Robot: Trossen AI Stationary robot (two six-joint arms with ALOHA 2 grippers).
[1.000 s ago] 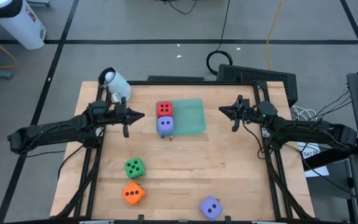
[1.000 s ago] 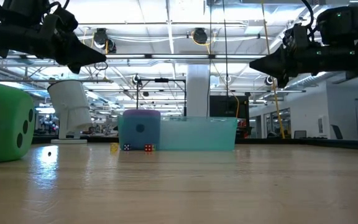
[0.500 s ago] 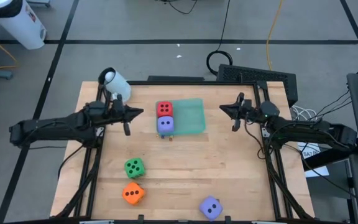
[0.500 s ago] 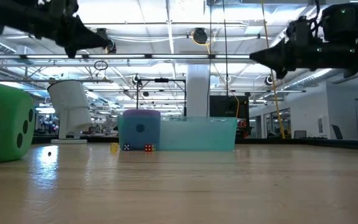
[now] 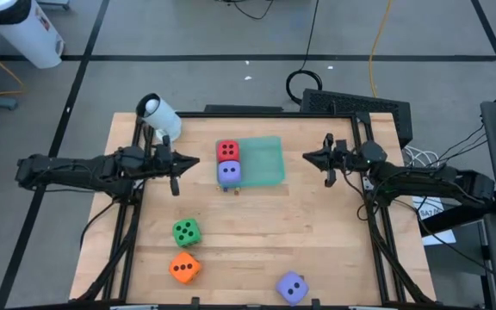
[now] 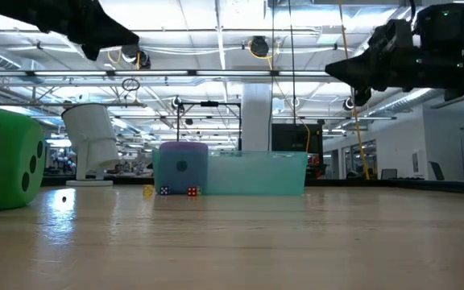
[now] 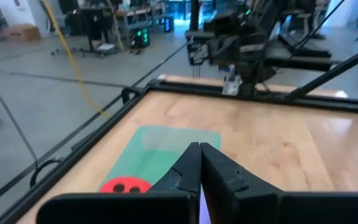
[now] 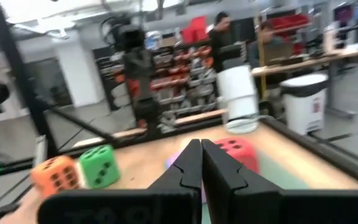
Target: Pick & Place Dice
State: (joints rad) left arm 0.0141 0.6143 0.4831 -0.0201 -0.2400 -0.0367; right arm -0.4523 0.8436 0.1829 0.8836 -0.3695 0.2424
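A red die (image 5: 228, 151) and a purple-blue die (image 5: 229, 173) sit on the left part of the teal tray (image 5: 265, 161). A green die (image 5: 186, 232), an orange die (image 5: 184, 268) and a second purple-blue die (image 5: 292, 288) rest on the wooden table nearer the front. My left gripper (image 5: 198, 159) is shut and empty, raised left of the tray. My right gripper (image 5: 306, 154) is shut and empty, raised right of the tray. Both point toward the tray.
A white cylindrical object (image 5: 158, 115) stands at the table's far left corner. Tiny dice (image 6: 170, 191) lie on the table beside the tray's near edge. A black frame rail (image 5: 265, 111) borders the table. Open wood lies between the tray and the front dice.
My left gripper has risen, going up out of the low view's upper left. My right gripper has stayed nearly where it was. The dice and tray have not moved.
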